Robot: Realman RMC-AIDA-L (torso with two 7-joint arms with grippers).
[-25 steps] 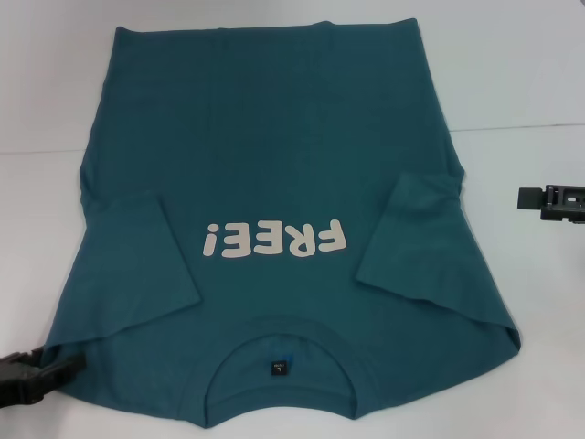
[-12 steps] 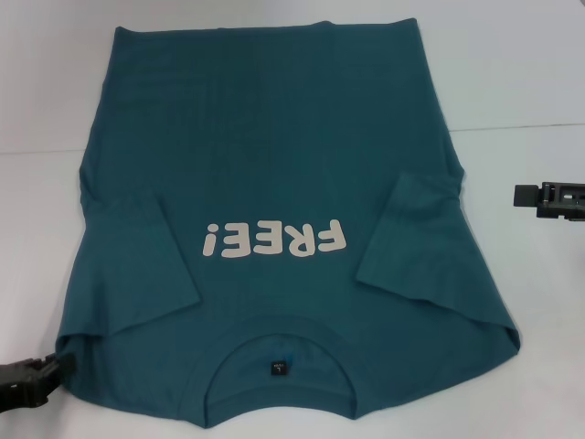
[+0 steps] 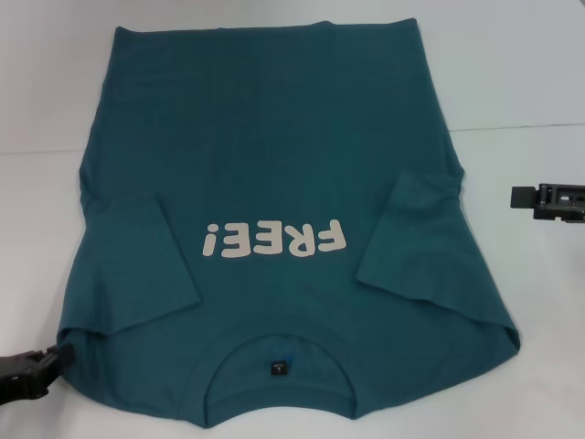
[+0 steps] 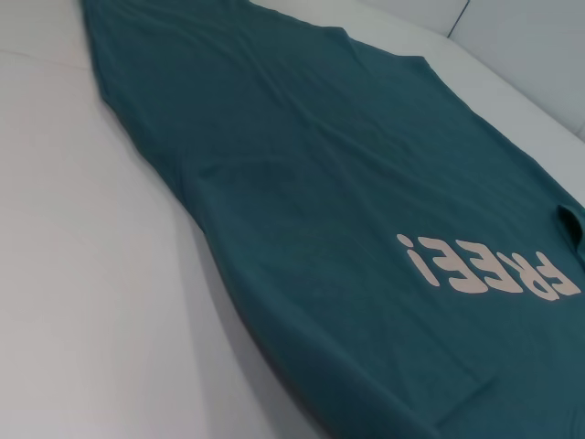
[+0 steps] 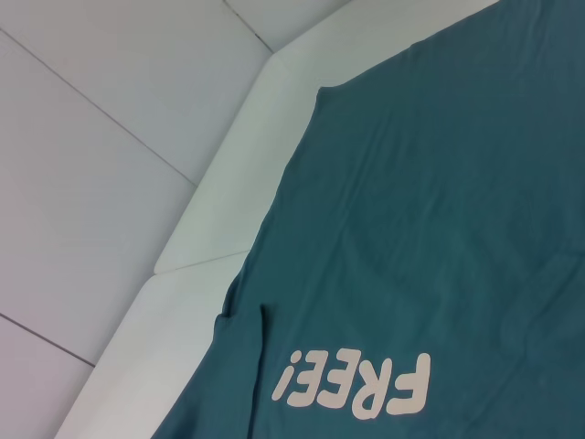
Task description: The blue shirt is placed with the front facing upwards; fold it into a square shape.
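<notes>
The blue shirt [image 3: 274, 155] lies flat on the white table, front up, with white "FREE!" lettering [image 3: 274, 240] and its neck label [image 3: 279, 368] toward me. Both short sleeves [image 3: 137, 265] are folded inward over the body. My left gripper [image 3: 37, 370] sits low at the near left, closed on the shirt's shoulder corner. Off the shirt's right side, level with the right sleeve [image 3: 411, 242], my right gripper [image 3: 526, 196] hovers clear of the cloth. The left wrist view shows the shirt [image 4: 347, 183] from its side, and the right wrist view shows the shirt [image 5: 439, 229] from the other.
The white table [image 3: 521, 82] extends on both sides of the shirt. A seam line [image 3: 512, 128] crosses its surface at the right. The table's padded edge [image 5: 210, 229] and pale wall panels show in the right wrist view.
My left gripper has drawn back a little to the left and closed on the shirt's shoulder corner. My right gripper has edged slightly toward the shirt. The shirt's near left corner is drawn in a little; the rest lies as before.
</notes>
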